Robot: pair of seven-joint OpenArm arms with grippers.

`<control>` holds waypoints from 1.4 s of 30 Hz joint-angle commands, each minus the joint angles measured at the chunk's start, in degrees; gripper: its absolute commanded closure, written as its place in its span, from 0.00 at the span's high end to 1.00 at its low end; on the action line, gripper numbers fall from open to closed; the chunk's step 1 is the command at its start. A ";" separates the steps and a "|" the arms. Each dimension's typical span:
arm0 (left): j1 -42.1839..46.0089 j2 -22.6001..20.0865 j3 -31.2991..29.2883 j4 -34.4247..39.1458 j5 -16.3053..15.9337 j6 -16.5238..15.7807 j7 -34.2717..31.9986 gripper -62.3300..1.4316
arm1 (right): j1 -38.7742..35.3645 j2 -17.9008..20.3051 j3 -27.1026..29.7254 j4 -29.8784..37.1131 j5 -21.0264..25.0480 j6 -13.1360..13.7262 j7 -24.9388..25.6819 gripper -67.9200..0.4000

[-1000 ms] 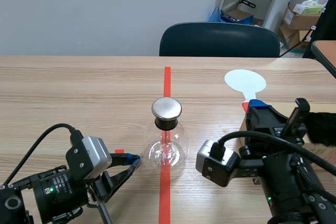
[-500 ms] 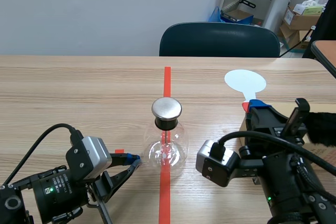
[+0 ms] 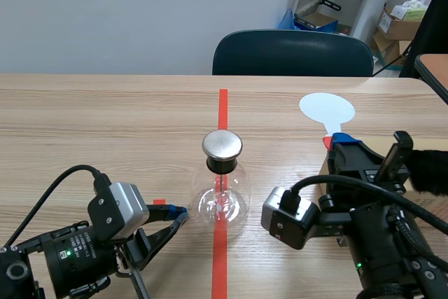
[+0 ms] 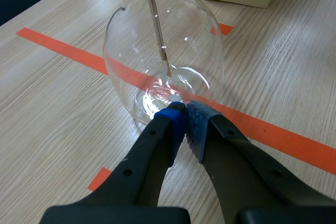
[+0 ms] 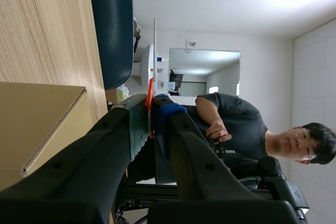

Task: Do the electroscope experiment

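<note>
In the scene view, the glass electroscope (image 3: 222,190) stood upright at the middle of the worktop (image 3: 105,117), on the orange-red tape line, with its round metal cap (image 3: 222,145) on top. The left end effector (image 3: 180,212) lay low just beside the flask's base, its fingers together. The right end effector (image 3: 341,142) was clamped on the orange-red handle of a white round paddle (image 3: 327,109), over a cardboard box (image 3: 428,206). A dark chair (image 3: 292,52) stood behind the worktop.

In the left wrist view, the two pads met with nothing between them, and their tips sat against the foot of the flask (image 4: 163,66). A thin rod (image 4: 156,22) hung inside the glass.

In the right wrist view, the fingers pressed on the paddle (image 5: 155,45), seen edge-on. The cardboard box (image 5: 37,124) lay beside them. A person (image 5: 236,124) sat beyond.
</note>
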 commanded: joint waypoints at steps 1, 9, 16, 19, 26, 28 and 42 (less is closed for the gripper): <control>-0.48 0.28 -0.09 0.94 -0.57 0.02 -0.66 0.09 | -0.24 0.79 0.11 1.22 -0.04 -0.81 -0.20 0.03; -0.48 0.28 -0.09 0.94 -0.57 0.02 -0.81 0.09 | -0.24 0.79 0.11 1.22 -0.04 -0.81 -0.20 0.03; -0.46 0.28 -0.09 0.94 -0.57 0.02 -0.83 0.33 | -0.24 0.79 0.11 1.22 -0.04 -0.87 0.42 0.03; -0.44 -0.09 -0.09 0.96 -0.59 -0.26 -0.87 0.53 | -0.72 0.81 0.35 1.25 -0.04 -4.76 2.93 0.03; 2.25 -6.43 -0.04 3.58 -2.62 -5.73 -9.77 0.60 | -6.69 0.76 5.44 5.86 2.36 -11.13 12.52 0.03; 3.76 -8.92 -0.04 5.40 -4.11 -6.95 -11.91 0.61 | -8.68 0.76 7.45 6.38 4.33 -13.38 15.96 0.03; 17.90 -21.64 -0.02 14.36 -5.79 -10.03 -23.91 0.61 | -12.31 -2.43 17.77 3.48 10.01 -14.01 24.28 0.03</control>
